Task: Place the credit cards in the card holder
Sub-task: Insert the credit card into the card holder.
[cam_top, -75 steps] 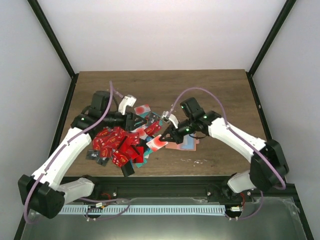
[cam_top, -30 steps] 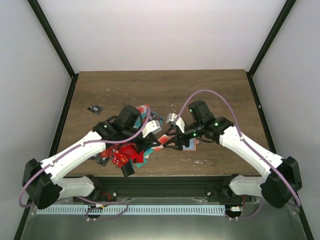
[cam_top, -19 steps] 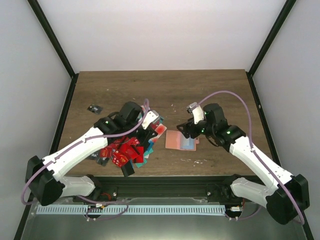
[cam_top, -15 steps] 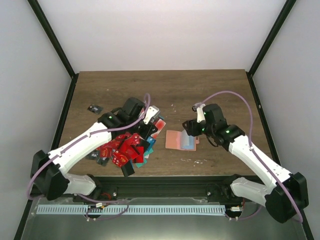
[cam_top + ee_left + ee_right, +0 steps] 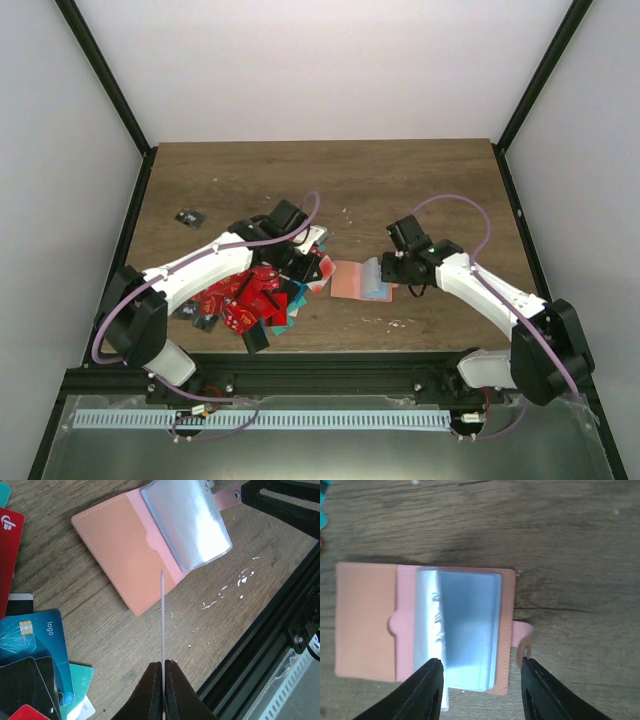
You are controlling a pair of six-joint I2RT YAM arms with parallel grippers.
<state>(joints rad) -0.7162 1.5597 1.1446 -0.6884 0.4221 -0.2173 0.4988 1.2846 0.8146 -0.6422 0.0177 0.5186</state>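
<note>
The salmon-pink card holder (image 5: 352, 280) lies open on the table, its clear sleeves (image 5: 465, 630) fanned up. It also shows in the left wrist view (image 5: 125, 550). My left gripper (image 5: 162, 664) is shut on a thin credit card (image 5: 162, 615) seen edge-on, held above the table. The card's far end reaches over the holder's near edge. In the top view my left gripper (image 5: 310, 265) is just left of the holder. My right gripper (image 5: 480, 662) is open and straddles the sleeves at the holder's right side (image 5: 393, 268). A pile of red, teal and black cards (image 5: 245, 295) lies to the left.
A lone black card (image 5: 186, 217) lies at the far left. A blue card (image 5: 37, 635) and a teal one (image 5: 82, 677) lie near my left gripper. The black frame rail (image 5: 270, 630) runs along the table's near edge. White flecks (image 5: 390, 321) dot the wood.
The two grippers, close together just left of the holder a second ago, have parted. The right one drew back to the holder's right side. The left one holds a card beside its left side.
</note>
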